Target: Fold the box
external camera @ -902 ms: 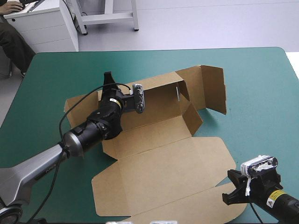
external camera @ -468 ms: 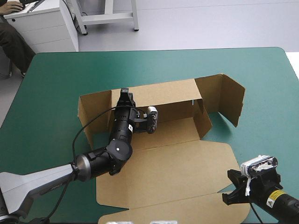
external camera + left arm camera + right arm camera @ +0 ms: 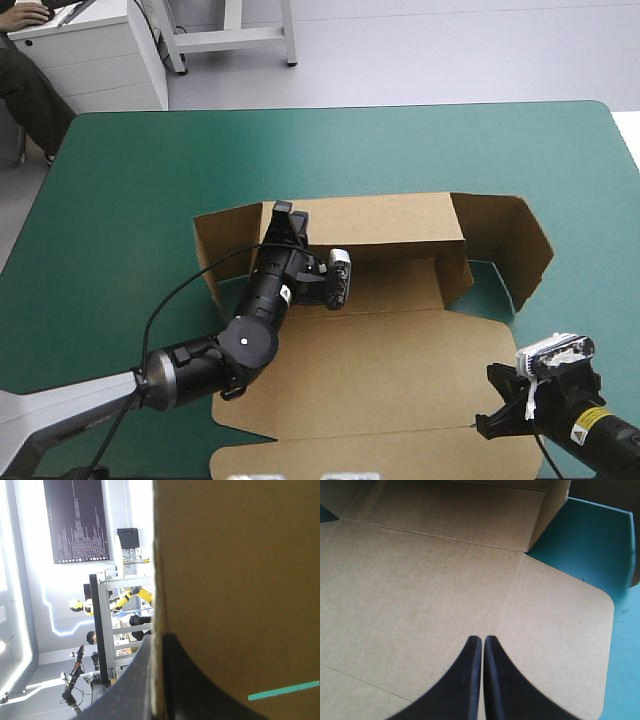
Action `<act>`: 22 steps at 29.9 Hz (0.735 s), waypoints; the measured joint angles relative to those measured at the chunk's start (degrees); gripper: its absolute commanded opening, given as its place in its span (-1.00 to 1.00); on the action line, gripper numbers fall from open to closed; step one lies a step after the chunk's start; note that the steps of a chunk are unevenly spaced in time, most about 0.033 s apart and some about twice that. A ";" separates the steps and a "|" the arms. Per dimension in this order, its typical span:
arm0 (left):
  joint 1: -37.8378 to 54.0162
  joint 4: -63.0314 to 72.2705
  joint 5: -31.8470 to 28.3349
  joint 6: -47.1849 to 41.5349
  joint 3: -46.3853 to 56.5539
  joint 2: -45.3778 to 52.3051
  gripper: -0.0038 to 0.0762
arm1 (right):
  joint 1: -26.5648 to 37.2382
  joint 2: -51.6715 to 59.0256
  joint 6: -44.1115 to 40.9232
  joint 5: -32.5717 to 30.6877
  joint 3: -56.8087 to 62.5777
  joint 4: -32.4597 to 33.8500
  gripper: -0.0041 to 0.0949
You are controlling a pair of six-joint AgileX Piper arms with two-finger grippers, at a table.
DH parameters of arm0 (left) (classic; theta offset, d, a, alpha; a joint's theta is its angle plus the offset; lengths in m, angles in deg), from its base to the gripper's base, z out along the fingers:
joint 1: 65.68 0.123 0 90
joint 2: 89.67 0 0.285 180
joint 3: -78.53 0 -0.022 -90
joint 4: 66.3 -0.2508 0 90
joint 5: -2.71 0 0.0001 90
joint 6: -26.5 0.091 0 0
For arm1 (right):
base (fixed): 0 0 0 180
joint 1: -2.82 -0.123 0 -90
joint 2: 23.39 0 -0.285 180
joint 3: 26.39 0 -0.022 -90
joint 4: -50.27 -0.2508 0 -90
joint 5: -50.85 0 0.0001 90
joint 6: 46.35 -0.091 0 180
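The table (image 3: pixel 130 180) with its teal-green cover carries the brown box (image 3: pixel 380 350) around its middle, reaching to the near edge. The long back wall (image 3: pixel 380 220) stands upright with a flap raised at each end, and the broad front panel (image 3: pixel 410 590) lies flat. The left gripper (image 3: pixel 285 218) pinches the back wall's top edge, its black fingers (image 3: pixel 190 690) all but closed on the board. The right gripper (image 3: pixel 482 647) is over the flat panel's right part, its fingers pressed together in a point, gripping nothing
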 measured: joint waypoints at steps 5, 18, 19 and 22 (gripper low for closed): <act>0.00 -1.39 -1.25 1.48 2.48 0.74 -0.93 | 0.00 0.00 0.00 0.00 0.00 0.00 -0.92; 0.00 -2.17 -1.29 1.82 3.03 1.00 -0.93 | 0.00 0.00 0.00 0.00 0.00 0.00 -0.82; 0.00 -2.16 -1.29 1.82 3.03 1.00 -0.93 | 0.00 0.00 0.00 0.00 0.00 0.00 -0.77; 0.00 -2.16 -1.29 1.82 3.03 1.00 -0.93 | 0.00 0.00 0.00 0.00 0.00 0.00 -0.56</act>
